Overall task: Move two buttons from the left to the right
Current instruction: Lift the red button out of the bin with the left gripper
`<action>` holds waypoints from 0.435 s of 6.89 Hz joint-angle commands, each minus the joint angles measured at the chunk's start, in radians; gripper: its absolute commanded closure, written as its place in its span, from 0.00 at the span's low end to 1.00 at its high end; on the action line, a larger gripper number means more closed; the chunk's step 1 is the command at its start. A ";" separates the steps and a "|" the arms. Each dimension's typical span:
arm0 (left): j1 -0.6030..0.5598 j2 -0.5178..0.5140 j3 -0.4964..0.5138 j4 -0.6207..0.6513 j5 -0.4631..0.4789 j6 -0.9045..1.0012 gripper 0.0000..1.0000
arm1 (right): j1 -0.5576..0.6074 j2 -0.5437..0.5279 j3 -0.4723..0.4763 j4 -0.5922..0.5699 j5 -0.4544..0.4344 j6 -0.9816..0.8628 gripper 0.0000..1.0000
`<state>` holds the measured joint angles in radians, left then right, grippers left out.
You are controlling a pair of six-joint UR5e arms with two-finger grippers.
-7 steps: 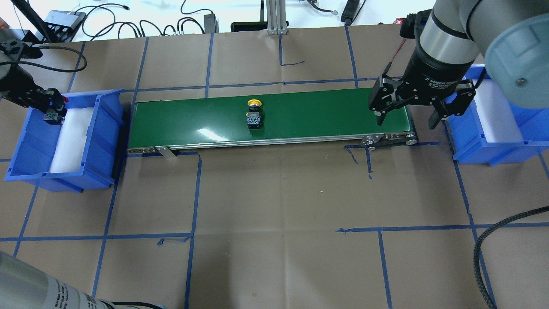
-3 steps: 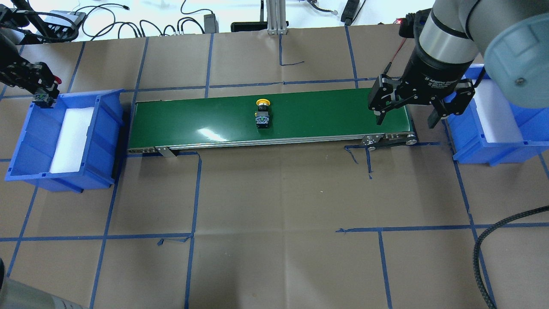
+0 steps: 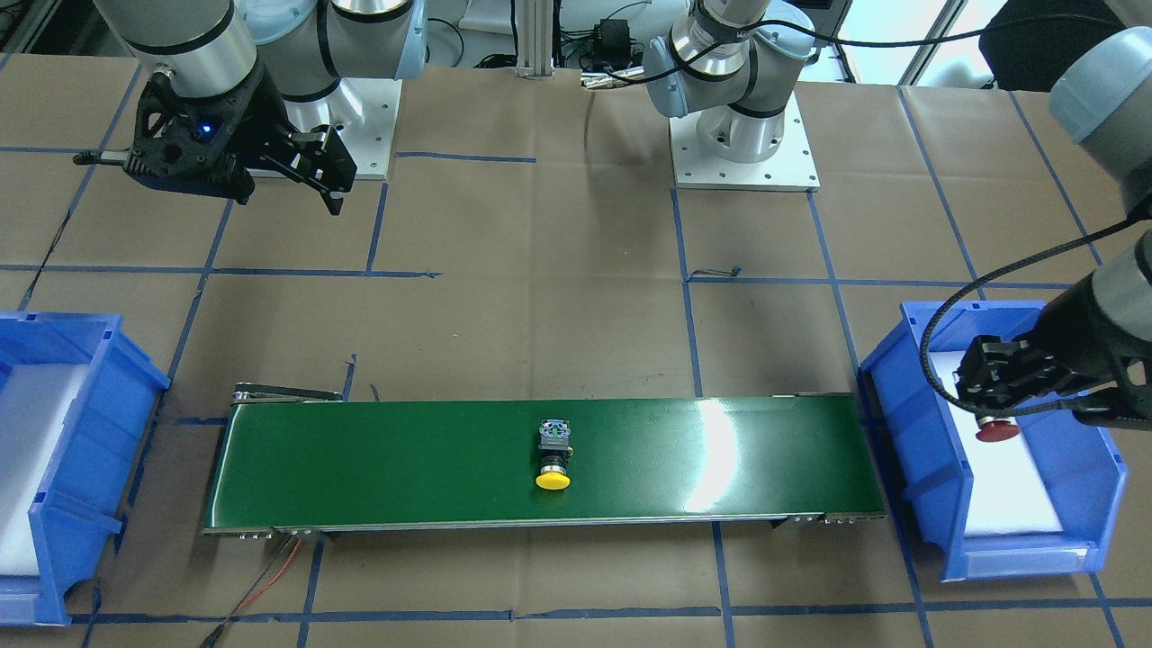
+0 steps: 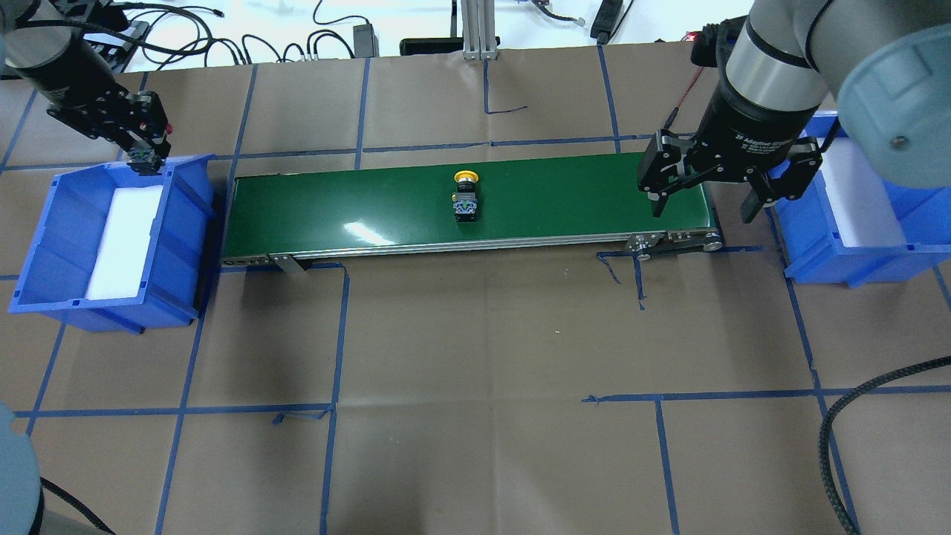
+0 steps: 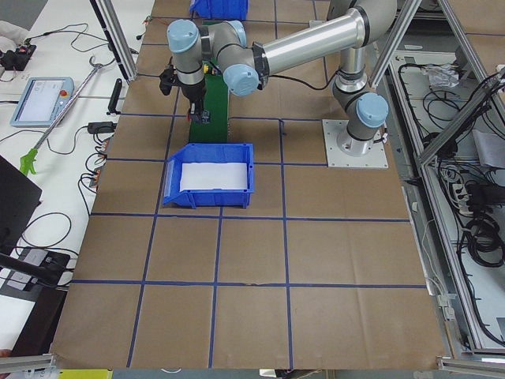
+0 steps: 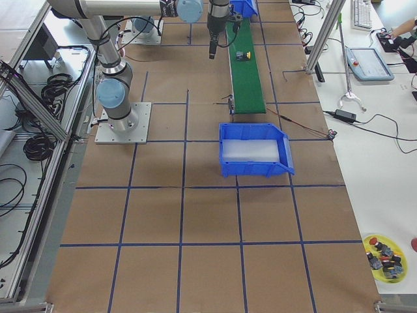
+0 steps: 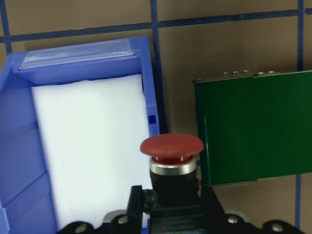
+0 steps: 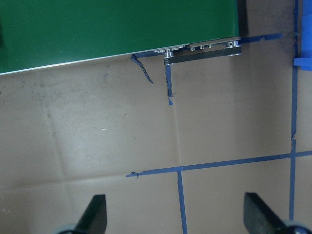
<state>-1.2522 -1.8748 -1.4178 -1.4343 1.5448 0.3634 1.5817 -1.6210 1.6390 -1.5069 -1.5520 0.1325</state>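
Left wrist-mounted view: I am clamping the red mushroom-capped push button (image 7: 171, 146) in my left gripper (image 7: 171, 207), the green conveyor belt (image 7: 256, 126) lying just right.

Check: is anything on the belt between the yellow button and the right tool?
Nothing visible does. The conveyor belt is bare from the yellow button to the open right tool hanging over the table beside its right end.

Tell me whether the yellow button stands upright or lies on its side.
On its side: the yellow button shows cap, collar and block in a row on the green belt, with the cap away from the robot.
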 commanded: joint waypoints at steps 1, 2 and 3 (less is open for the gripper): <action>-0.116 -0.007 -0.013 0.008 0.000 -0.165 0.90 | 0.001 0.027 0.007 -0.069 0.004 -0.005 0.00; -0.143 -0.016 -0.015 0.011 0.000 -0.178 0.90 | 0.000 0.070 0.005 -0.138 0.003 -0.005 0.00; -0.147 -0.033 -0.030 0.015 -0.003 -0.178 0.90 | -0.002 0.107 0.002 -0.207 0.012 -0.004 0.00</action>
<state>-1.3799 -1.8915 -1.4347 -1.4239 1.5440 0.2003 1.5816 -1.5587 1.6435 -1.6327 -1.5471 0.1281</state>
